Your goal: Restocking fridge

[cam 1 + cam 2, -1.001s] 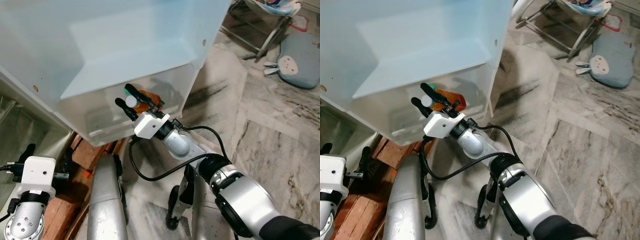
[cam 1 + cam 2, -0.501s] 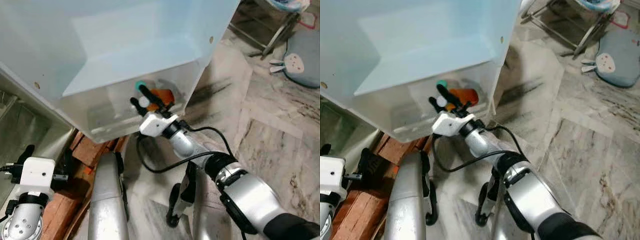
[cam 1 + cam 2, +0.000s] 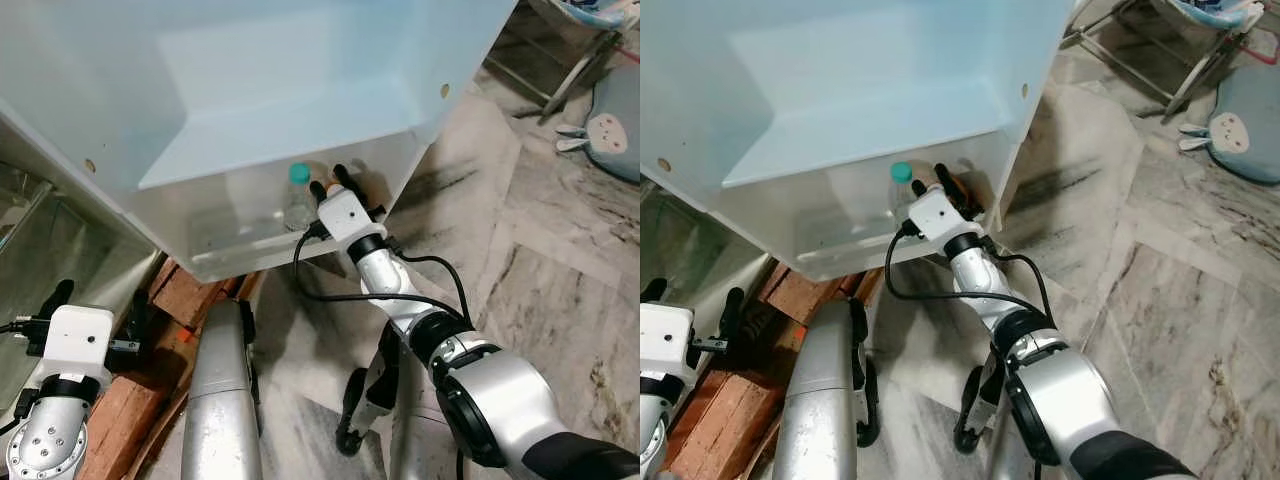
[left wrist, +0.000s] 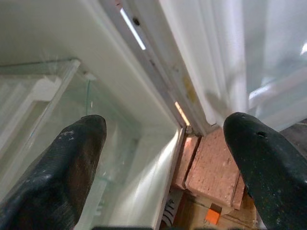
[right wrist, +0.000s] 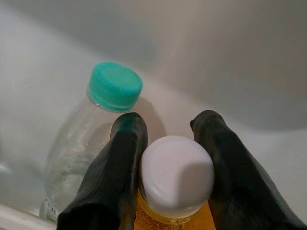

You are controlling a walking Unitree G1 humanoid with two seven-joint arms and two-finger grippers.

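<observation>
Down at the lowest bin of the open white fridge door [image 3: 300,90], the right end effector [image 5: 165,158] is reaching into the translucent door shelf [image 3: 240,235], its two black fingers [image 5: 112,177] closed around the neck of an orange drink bottle with a white cap [image 5: 176,175]. That bottle stands inside the shelf, just beside a clear plastic water bottle with a teal cap [image 5: 100,115], which is upright and touching one finger. From the head view the teal cap [image 3: 298,173] shows above the shelf wall, next to the white wrist housing. The left end effector [image 4: 165,158] hangs low by the fridge's foot, fingers spread wide, facing a glass shelf edge and reddish-brown wooden blocks [image 4: 211,170]. Grey-veined marble floor [image 3: 540,270] spreads out to the right.
</observation>
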